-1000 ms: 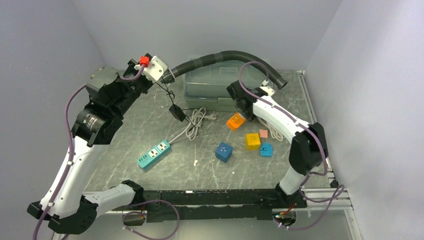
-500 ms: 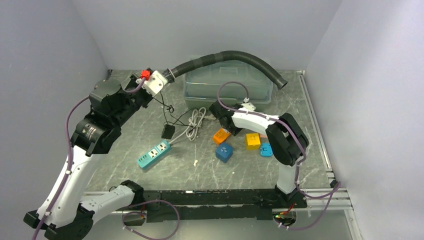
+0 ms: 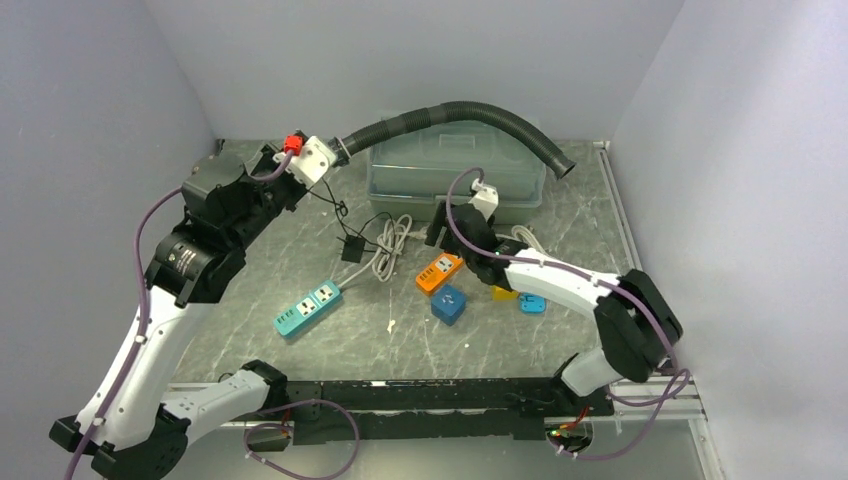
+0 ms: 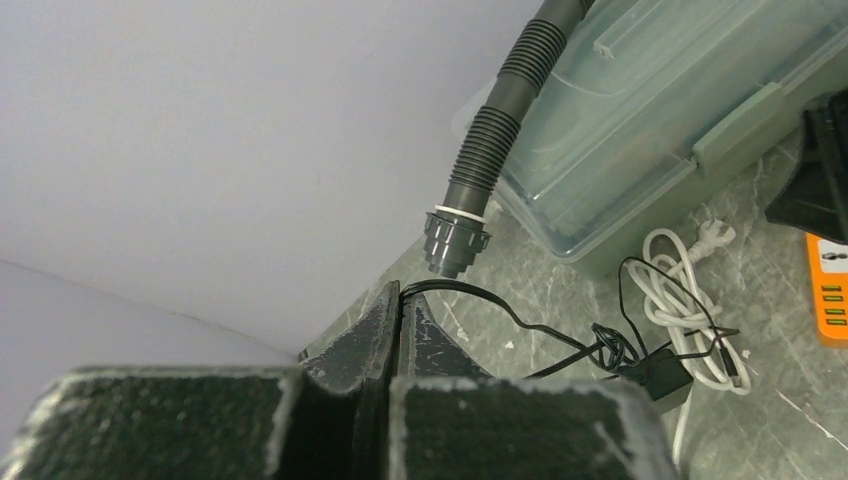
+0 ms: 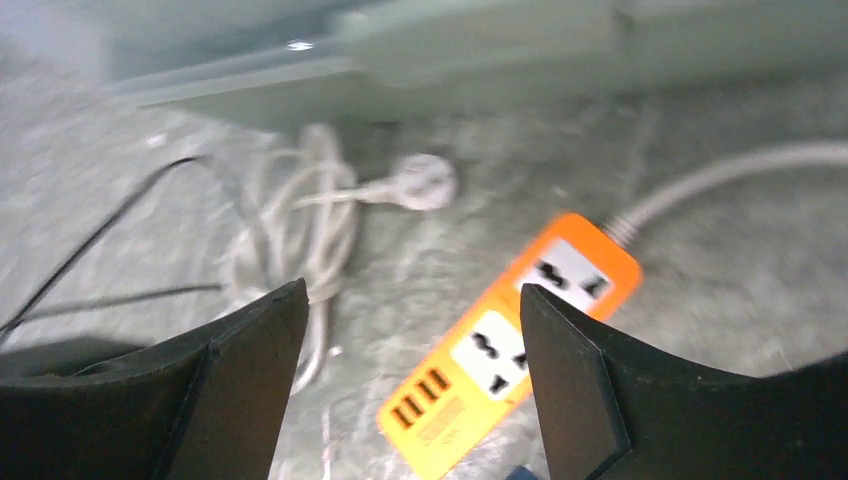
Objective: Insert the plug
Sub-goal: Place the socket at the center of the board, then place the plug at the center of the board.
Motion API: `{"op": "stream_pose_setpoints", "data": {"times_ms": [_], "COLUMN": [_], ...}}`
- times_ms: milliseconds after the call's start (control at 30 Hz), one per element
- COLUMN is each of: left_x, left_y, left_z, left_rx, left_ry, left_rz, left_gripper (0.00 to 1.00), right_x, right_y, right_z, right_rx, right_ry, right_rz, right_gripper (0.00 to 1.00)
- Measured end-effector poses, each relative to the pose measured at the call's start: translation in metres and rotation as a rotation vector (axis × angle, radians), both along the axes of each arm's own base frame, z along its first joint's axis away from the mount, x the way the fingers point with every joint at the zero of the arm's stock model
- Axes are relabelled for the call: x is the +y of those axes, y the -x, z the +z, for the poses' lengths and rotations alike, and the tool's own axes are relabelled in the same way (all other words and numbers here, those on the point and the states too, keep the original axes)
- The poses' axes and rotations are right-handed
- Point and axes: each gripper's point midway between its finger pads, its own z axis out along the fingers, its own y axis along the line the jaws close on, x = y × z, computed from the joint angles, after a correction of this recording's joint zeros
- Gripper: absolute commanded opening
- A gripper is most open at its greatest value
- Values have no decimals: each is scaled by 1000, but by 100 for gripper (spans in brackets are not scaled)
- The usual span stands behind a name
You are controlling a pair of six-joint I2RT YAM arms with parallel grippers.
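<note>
Plug-carrying step, it seems: the left gripper (image 4: 396, 300), upper left, pinches a black cord (image 4: 445, 284), its plug (image 3: 352, 248) at centre. The right gripper (image 5: 410, 310) gapes wide over the orange power strip (image 5: 510, 340); next, it likely moves left toward the black cord.

A thin black cable (image 3: 335, 205), its adapter (image 3: 352, 248) at the lower end, trails from the raised left arm (image 3: 215, 225) near the worktop's (image 3: 330, 345) far-left corner. The right arm (image 3: 545, 278) reaches over an orange power strip (image 3: 440, 272) mid-worktop. A teal power strip (image 3: 308, 308) lies nearer the left edge.
</note>
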Motion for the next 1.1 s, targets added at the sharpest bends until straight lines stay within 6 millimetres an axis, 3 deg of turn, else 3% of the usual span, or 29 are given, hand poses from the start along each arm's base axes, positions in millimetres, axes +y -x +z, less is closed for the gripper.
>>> {"op": "stream_pose_setpoints", "data": {"times_ms": [167,367,600,800,967,1100], "left_x": [-3,-1,4,3,2,-3], "left_y": [-8,-7,0,17,24,22], "left_z": [11,39,98,145,149,135], "left_rx": [-19,-82,-215,-316,-326,-284], "left_ry": [-5,16,47,89,98,94], "left_rz": [5,11,6,-38,-62,-79], "left_gripper": [0,0,0,0,0,0], "right_x": [53,109,139,152,171,193], "right_y": [3,11,33,20,20,33], "right_z": [53,62,71,83,99,103], "right_rx": [-190,-291,-496,-595,-667,-700], "right_ry": [-39,9,72,97,55,20], "right_rz": [403,772,964,999,1054,1114], "right_gripper": [74,77,78,78,79,79]}}
